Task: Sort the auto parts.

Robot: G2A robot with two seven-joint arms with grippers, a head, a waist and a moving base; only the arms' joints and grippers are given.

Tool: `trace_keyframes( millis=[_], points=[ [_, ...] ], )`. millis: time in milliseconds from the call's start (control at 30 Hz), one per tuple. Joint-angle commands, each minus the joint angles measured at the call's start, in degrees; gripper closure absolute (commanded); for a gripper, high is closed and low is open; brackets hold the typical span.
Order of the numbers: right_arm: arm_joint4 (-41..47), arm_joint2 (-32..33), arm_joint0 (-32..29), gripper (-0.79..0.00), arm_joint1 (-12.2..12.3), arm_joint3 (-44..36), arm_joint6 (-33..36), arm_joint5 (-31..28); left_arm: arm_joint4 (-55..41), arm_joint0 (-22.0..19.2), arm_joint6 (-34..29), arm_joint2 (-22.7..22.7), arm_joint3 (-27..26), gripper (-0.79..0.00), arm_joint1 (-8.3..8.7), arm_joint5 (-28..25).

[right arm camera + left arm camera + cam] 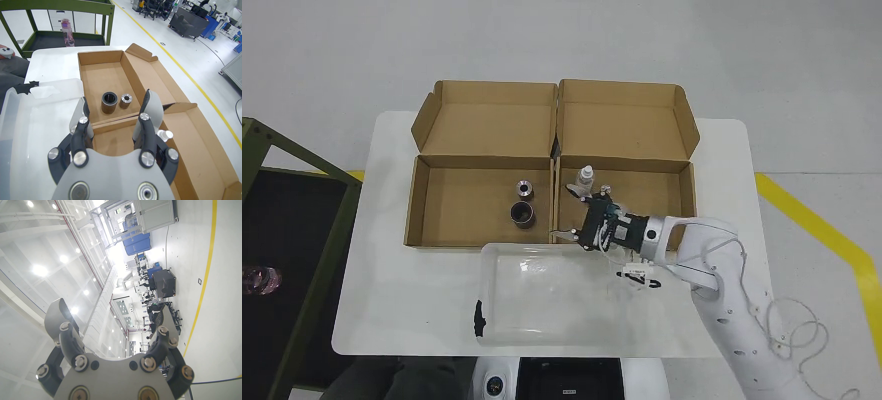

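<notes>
One clear bin (pixel 542 300) flanks the right pincer (pixel 582 213).

The left brown cardboard box (pixel 457 205) lies mostly bare; a dark metal sleeve (pixel 522 212) and a small silver cylinder (pixel 525 187) stand near its right wall. A white plastic part (pixel 585 178) stands just across, in the right brown cardboard box (pixel 652 190).

A white surface (pixel 382 300) stands on a pale floor; beside its left edge sits a green cart (pixel 56 5), carrying what looks like a pink bottle (pixel 67 33); a yellow floor line (pixel 817 228) passes its right side.
</notes>
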Motion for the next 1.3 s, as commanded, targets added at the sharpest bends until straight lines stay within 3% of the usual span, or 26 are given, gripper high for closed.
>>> trace_keyframes(
  millis=[0, 733, 1267],
  points=[
    [-0.1, 2.0, -1.9, -0.533, 0.4, -0.4, -1.3, 0.0, 0.0, 0.0, 0.0, 0.0, 0.0, -0.785, 0.00, 0.0],
    [-5.3, 22.4, -22.1, -0.579, 3.7, -2.6, -22.8, 5.2, 0.0, 0.0, 0.0, 0.0, 0.0, -0.785, 0.00, 0.0],
    [-6.4, 28.8, -28.7, -0.643, 4.7, 0.7, -34.4, 7.9, 0.0, 0.0, 0.0, 0.0, 0.0, -0.785, 0.00, 0.0]
  ],
)
